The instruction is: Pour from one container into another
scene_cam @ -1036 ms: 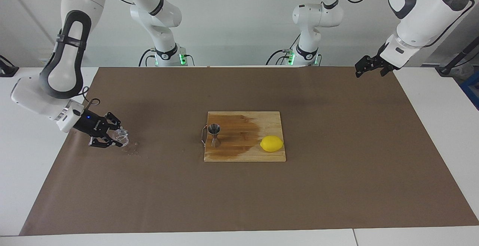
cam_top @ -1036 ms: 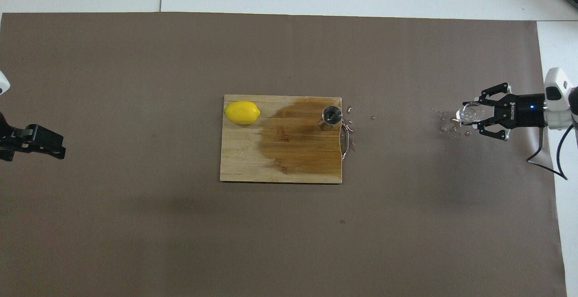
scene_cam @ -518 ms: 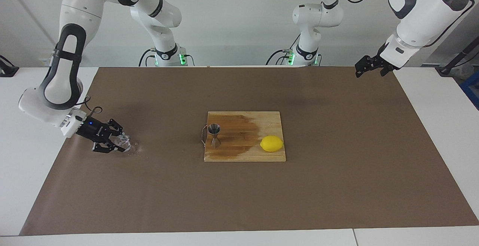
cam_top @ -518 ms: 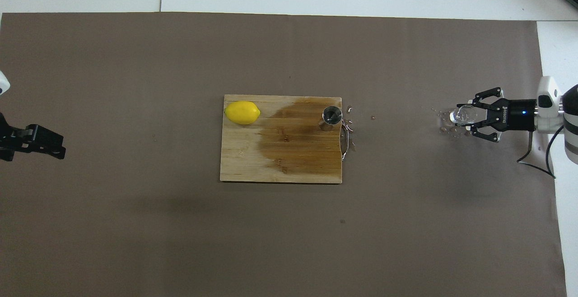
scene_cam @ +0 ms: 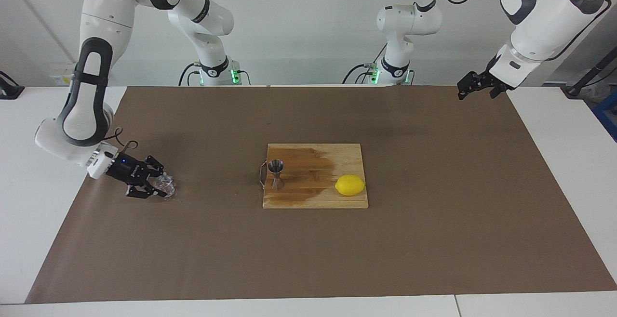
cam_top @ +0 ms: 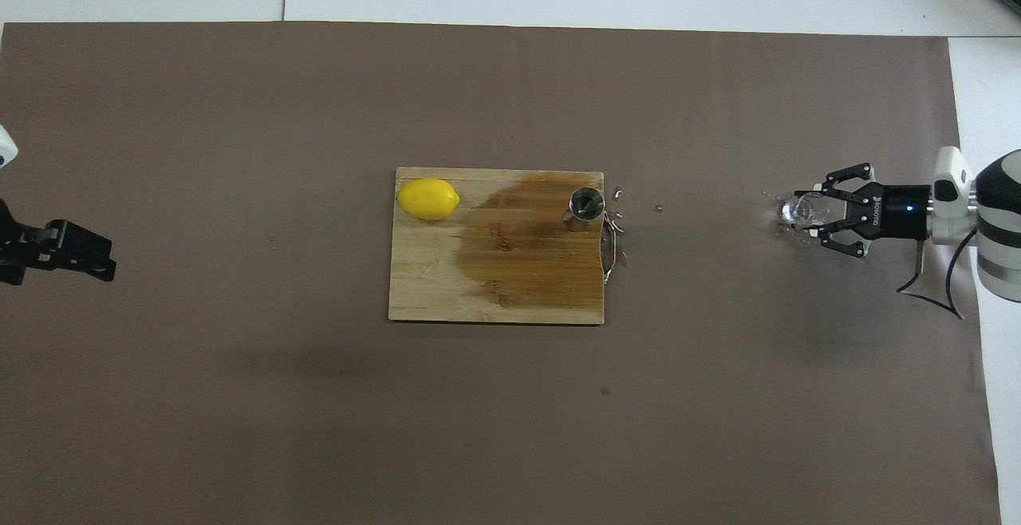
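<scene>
- My right gripper (scene_cam: 161, 188) was down at the right arm's end of the table (scene_cam: 434, 259), low over the brown mat (scene_cam: 202, 249), pinched shut on the small clear glass cup (scene_cam: 165, 185). In the facing view the cup looked to be at or just above the mat; I could not tell whether it rested there.
- A few droplets (cam_top: 786, 226) lay on the mat right beside the cup, so some liquid had been lost there.
- Toward the middle of the table the wooden cutting board (scene_cam: 315, 196) lay flat, with a broad wet stain (scene_cam: 303, 172) spread over the half toward the right arm's end.
- The metal jigger (scene_cam: 276, 173) stood upright on that wet half, near the board's edge, well apart from the cup. More droplets lay on the mat just beside that edge.
- A lemon (scene_cam: 350, 185) sat on the dry part of the board, toward the left arm's end.
- My left gripper (scene_cam: 475, 85) waited spread and empty, raised over the mat's edge at the left arm's end.
- I judged the pour was done, with spillage, and the cup was being set back down; letting go and pulling the arm away were left. I could not see how much the jigger held.
</scene>
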Motion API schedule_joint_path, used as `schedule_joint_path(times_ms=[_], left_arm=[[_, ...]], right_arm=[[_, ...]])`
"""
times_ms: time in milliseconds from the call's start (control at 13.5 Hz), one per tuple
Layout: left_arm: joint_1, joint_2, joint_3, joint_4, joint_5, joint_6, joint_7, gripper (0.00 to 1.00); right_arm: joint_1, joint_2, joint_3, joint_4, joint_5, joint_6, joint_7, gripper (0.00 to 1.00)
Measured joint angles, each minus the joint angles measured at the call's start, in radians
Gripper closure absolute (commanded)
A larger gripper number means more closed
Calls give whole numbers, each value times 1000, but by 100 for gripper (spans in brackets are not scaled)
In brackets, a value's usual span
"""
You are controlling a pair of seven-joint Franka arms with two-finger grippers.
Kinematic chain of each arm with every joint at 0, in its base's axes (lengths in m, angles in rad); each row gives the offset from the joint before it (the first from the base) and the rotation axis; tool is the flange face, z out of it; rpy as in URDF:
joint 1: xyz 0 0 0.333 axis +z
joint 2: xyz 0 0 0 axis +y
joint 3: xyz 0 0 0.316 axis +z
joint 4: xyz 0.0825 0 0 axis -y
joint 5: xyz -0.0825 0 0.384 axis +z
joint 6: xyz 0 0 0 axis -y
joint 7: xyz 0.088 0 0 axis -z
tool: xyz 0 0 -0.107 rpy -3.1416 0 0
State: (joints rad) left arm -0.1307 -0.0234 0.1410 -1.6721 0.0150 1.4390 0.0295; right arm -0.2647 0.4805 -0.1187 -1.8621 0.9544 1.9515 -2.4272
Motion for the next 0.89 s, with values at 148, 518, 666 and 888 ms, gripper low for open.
schedule_joint_path(times_ms=[148,518,666,888], left_arm=[[0,0,0,0,0,0,0,0],[0,0,0,0,0,0,0,0],[0,0,0,0,0,0,0,0],[0,0,0,0,0,0,0,0]], right_arm=[[0,0,0,-1,2,1,-2,0],[8,-22,3,9,5,9,113,0],[48,-87,4,24,-17,13,308,0],[125,-212,5,61,-187,25,729,0]])
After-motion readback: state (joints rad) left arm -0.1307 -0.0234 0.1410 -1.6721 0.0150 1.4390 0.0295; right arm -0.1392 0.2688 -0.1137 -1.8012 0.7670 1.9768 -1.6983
